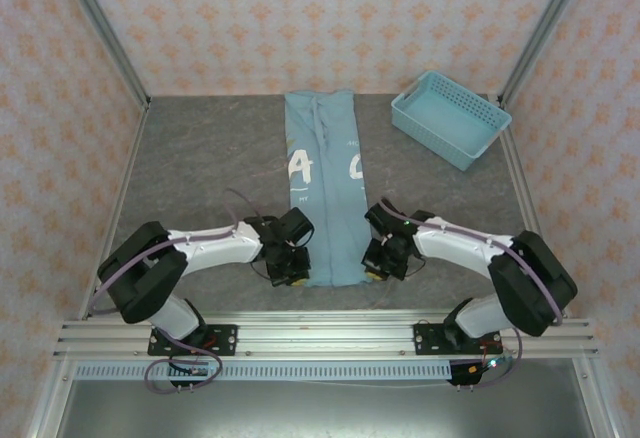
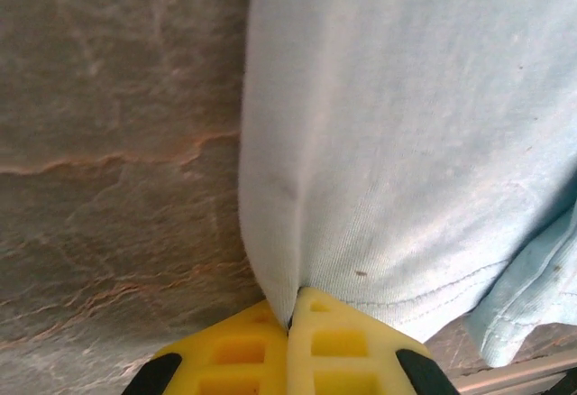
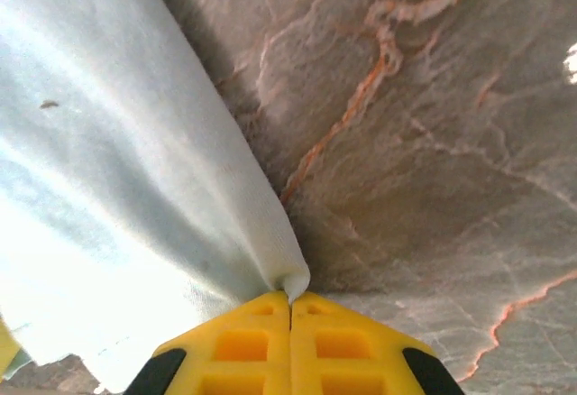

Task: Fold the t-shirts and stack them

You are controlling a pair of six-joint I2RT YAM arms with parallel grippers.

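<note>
Top external: t-shirt (image 1: 321, 186) folded lengthwise; I am clamping near corners, left gripper (image 2: 289, 312), right gripper (image 3: 289, 298); cross-fold, stacking pending.

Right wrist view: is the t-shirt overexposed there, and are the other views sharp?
Right wrist view: yes, the t-shirt washes out almost to white at lower left, though the table veins stay crisp. Left wrist view: even light, hem stitching readable. Top external view: sharp and evenly lit.
</note>
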